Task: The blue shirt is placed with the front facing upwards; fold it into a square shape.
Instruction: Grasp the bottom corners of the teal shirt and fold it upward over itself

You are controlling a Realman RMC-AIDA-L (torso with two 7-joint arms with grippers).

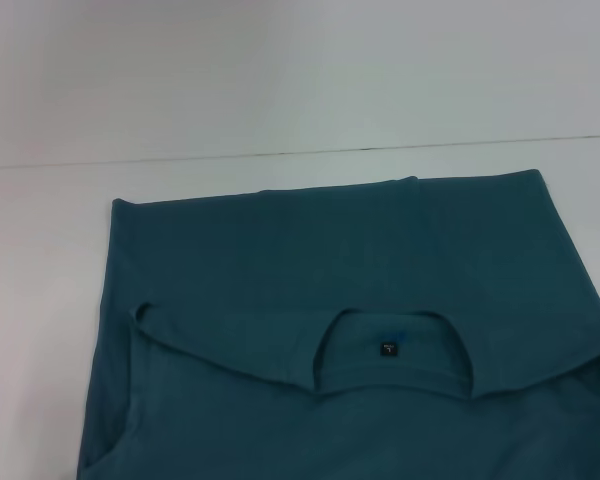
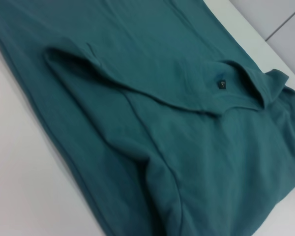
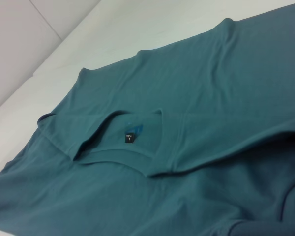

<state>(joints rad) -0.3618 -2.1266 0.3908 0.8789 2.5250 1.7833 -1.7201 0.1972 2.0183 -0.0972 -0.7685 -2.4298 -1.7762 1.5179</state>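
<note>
One garment fills most of the white bench: the blue shirt, lying flat and partly folded. Its far edge runs straight across, parallel to the far edge of the bench and a little short of it, with a small bump in the cloth near the middle of that edge. The collar end has been turned over onto the body, so the round neckline now sits near the middle of the cloth, opening toward the near side, with a small dark label inside it. The folded-over layer's edge slants from the left side down toward the neckline and rises again toward the right side. No chest print shows; only plain teal fabric faces up.

From the left wrist view, the shirt shows a raised ridge of cloth along its left side and a seam running down the body, with the label at the collar. From the right wrist view, the shirt lies smooth with the label inside the neckline opening.

Neither tool appears in any view, so their state cannot be told.
</note>
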